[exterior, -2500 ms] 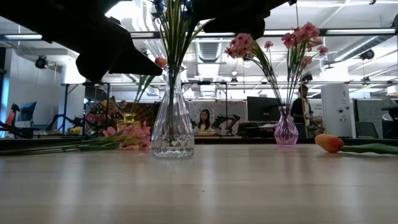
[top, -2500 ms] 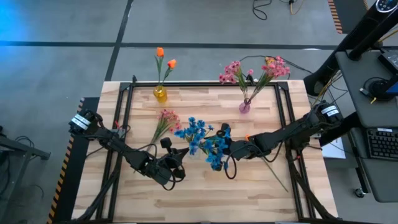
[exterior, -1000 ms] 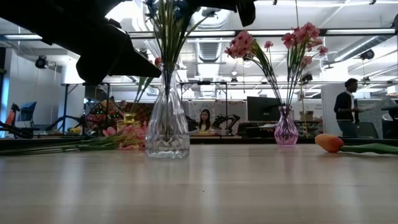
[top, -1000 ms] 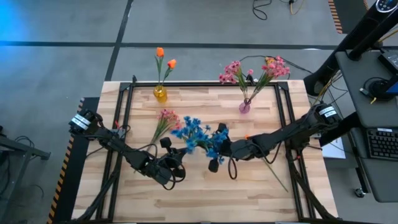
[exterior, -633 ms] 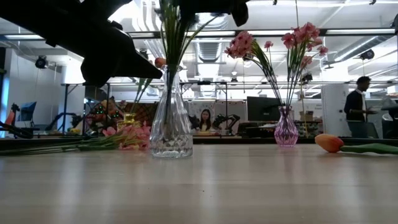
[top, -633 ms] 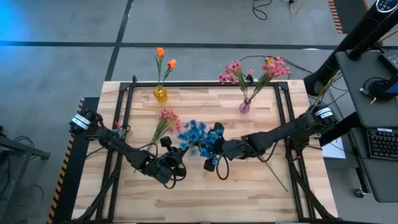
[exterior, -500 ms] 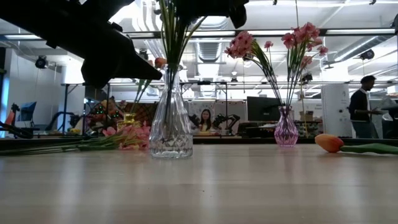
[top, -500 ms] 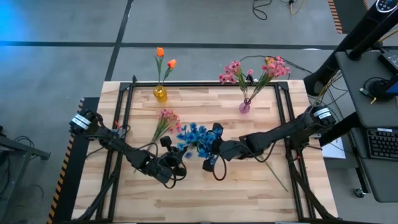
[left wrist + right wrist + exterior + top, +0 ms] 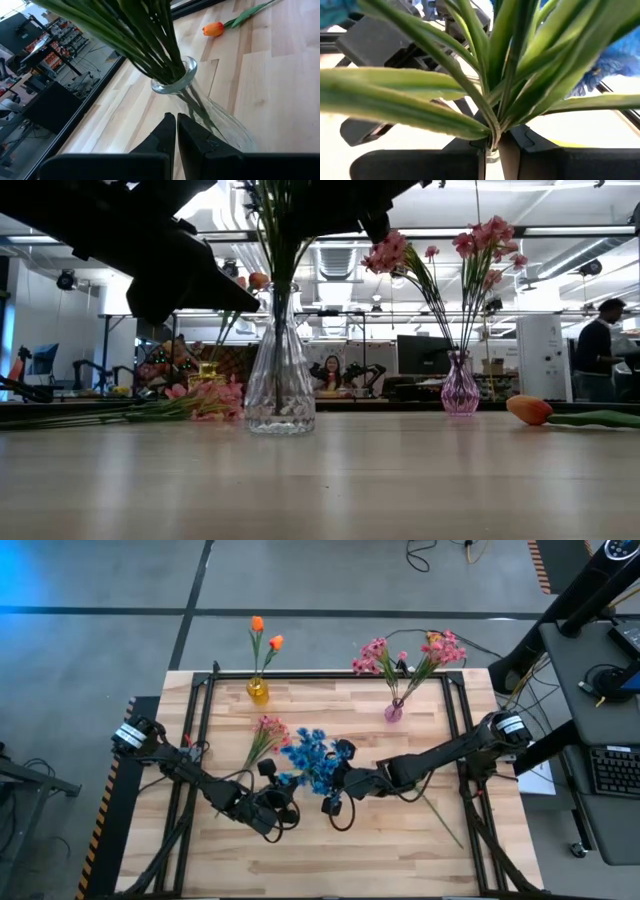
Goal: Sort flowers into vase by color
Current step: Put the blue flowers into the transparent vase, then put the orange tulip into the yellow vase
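A bunch of blue flowers (image 9: 310,758) stands with its green stalks (image 9: 275,240) in the mouth of a clear glass vase (image 9: 280,380), near the table's middle. My right gripper (image 9: 335,781) reaches in from the table's right and is shut on the stalks above the vase. My left gripper (image 9: 176,122) is shut, and its tips are right beside the vase's neck (image 9: 172,82), on the vase's left side. A pink spray (image 9: 266,733) lies flat on the table behind it. My left gripper's shut fingertips (image 9: 169,120) stand against the vase's upper wall; I cannot tell whether they touch the glass. My right gripper pinches the gathered green stalks (image 9: 492,135) between its two fingers, coming nearly level from the table's right, across the stalks. The bunch stands about upright with its lower ends inside the vase (image 9: 200,100) and its leaves fanning out above the fingers.
A yellow vase (image 9: 258,690) with orange tulips stands at the far edge, and a pink vase (image 9: 393,712) with pink blossoms at the far right. A loose orange tulip (image 9: 530,410) lies on the table's right part. People move in the room beyond.
My right gripper has carried the blue bunch toward the table's left and tipped a little, bringing the blossoms together over the clear vase. The stalks have stayed in the vase's mouth, and the vase has shifted slightly on the table.
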